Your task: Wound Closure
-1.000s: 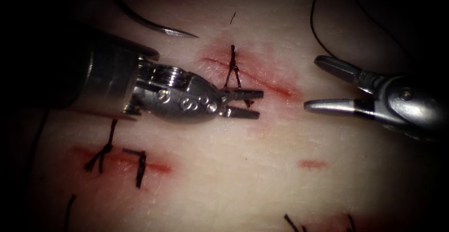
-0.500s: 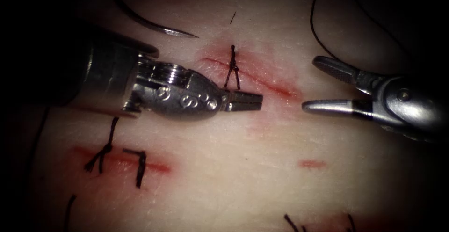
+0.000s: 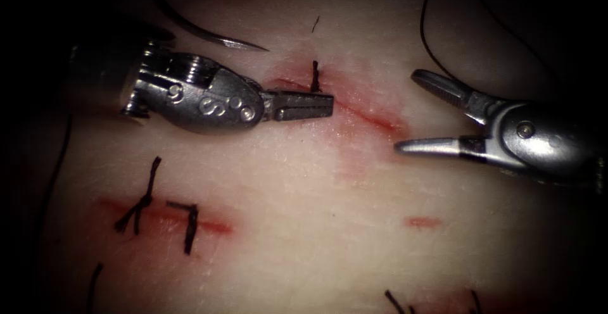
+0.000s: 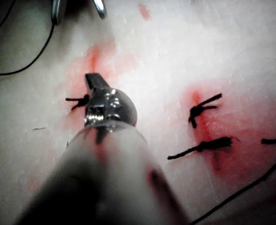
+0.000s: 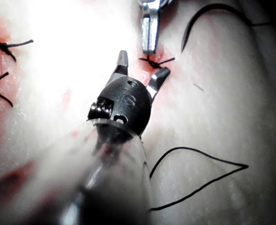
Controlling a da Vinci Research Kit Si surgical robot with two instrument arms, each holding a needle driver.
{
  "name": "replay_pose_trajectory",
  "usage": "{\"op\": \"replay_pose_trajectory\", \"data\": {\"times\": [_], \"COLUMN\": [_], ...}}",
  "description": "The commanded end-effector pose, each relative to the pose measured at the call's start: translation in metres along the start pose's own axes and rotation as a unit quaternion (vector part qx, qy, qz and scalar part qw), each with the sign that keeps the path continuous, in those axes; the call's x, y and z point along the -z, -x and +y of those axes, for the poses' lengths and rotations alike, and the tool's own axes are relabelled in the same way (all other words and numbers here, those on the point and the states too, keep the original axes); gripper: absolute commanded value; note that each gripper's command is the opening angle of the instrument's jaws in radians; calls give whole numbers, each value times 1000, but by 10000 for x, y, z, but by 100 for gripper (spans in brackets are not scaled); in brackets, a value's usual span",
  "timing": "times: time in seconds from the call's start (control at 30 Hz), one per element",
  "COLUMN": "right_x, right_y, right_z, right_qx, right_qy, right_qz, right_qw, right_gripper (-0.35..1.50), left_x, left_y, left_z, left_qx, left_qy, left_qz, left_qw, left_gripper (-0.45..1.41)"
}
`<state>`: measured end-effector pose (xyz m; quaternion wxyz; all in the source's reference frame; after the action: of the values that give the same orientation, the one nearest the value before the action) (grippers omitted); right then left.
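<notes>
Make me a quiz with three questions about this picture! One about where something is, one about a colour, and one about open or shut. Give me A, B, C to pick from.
1. Where is the needle?
A. In the right tool's jaws
B. Lying on the tissue, up beyond the left tool
C. Pushed through the cut

2. What colour is the thread?
A. Black
B. White
C. Green

3. How are the right tool's jaws?
A. Shut on the needle
B. Open, holding nothing
C. Shut on the thread

Answers:
1 B: the needle lies free on the tissue, left of the cut, with no tool holding it.
2 A: the thread of the stitch is black; the left tool has its jaws shut beside it.
3 B: the right tool has its jaws spread wide apart, with nothing between them.
</notes>
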<state>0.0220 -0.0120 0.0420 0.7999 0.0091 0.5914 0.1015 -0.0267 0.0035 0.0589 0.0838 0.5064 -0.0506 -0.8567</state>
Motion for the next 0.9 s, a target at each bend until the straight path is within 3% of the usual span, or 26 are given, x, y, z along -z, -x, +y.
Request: {"op": "replay_pose_trajectory", "data": {"times": [0.03,0.17,0.4,0.6,0.9], "right_x": [-19,-47,-81,-113,-130], "right_y": [4,8,7,0,8], "right_z": [2,3,-2,-6,-7], "right_qx": [7,36,63,83,95], "right_qy": [-1,-1,2,5,8], "right_qz": [4,9,12,13,13], "right_qw": [1000,999,998,996,995], "right_gripper": [91,103,103,101,99], "left_x": [-8,-4,3,2,1], "left_y": [5,12,19,22,23], "left_z": [0,0,-2,-3,1], "left_qx": [6,6,25,24,39], "left_qy": [0,0,-10,-5,3], "left_qz": [14,72,117,133,142], "left_qw": [1000,997,993,991,989], "left_gripper": [-45,-45,-45,-45,-45]}}
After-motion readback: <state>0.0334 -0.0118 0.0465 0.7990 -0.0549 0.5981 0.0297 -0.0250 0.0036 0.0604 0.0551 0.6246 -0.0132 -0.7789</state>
